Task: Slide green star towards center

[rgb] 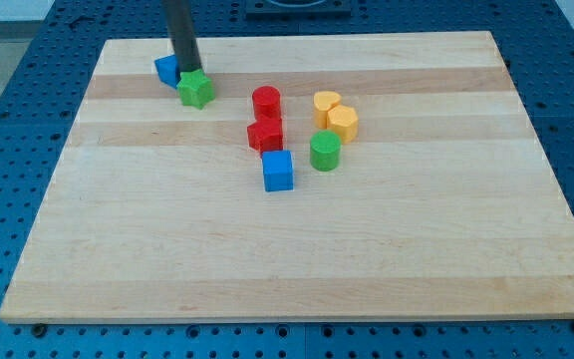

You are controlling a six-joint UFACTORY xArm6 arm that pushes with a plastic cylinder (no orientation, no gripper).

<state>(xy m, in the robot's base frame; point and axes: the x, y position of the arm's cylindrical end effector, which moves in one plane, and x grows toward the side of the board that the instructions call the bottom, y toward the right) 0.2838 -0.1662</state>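
The green star (196, 90) lies near the board's top left, touching a blue block (166, 69) just to its upper left. My tip (186, 70) comes down from the view's top and stands at the green star's upper edge, between it and the blue block. Near the board's middle stand a red cylinder (266, 101), a red star (265, 135), a blue cube (278, 171), a green cylinder (325, 151), a yellow heart-like block (326, 104) and a yellow hexagon (343, 123).
The wooden board (297, 259) lies on a blue perforated table (8, 120). The cluster of blocks sits to the right and below the green star.
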